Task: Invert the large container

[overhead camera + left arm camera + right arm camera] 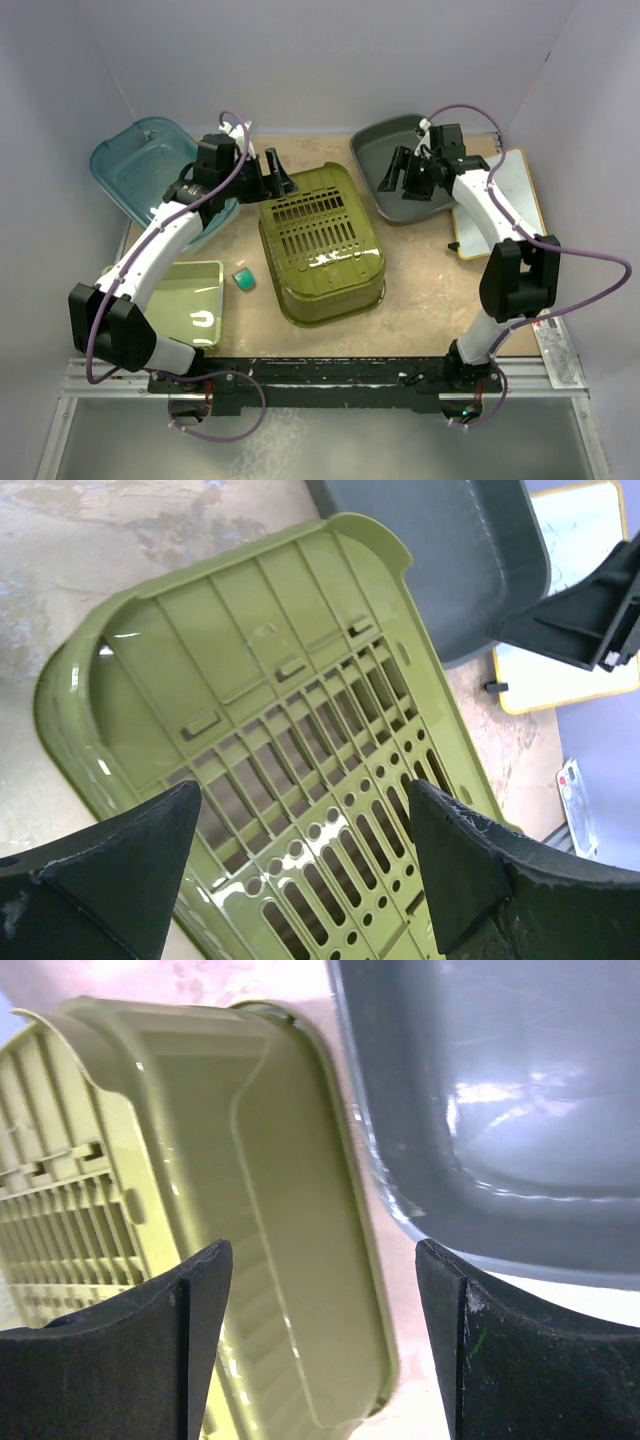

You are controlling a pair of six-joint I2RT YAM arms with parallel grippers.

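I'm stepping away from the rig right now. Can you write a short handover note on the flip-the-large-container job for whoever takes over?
Left gripper: open, nothing between its jaws, by the far left corner of the green container.
Right gripper: open and empty, over the grey tub, apart from the container.
Container: mid-table, slotted base facing up, rim down on the table.
Done: nothing yet, the flip is still to come.
Left: probably grip the container by its edges with both arms and turn it over.
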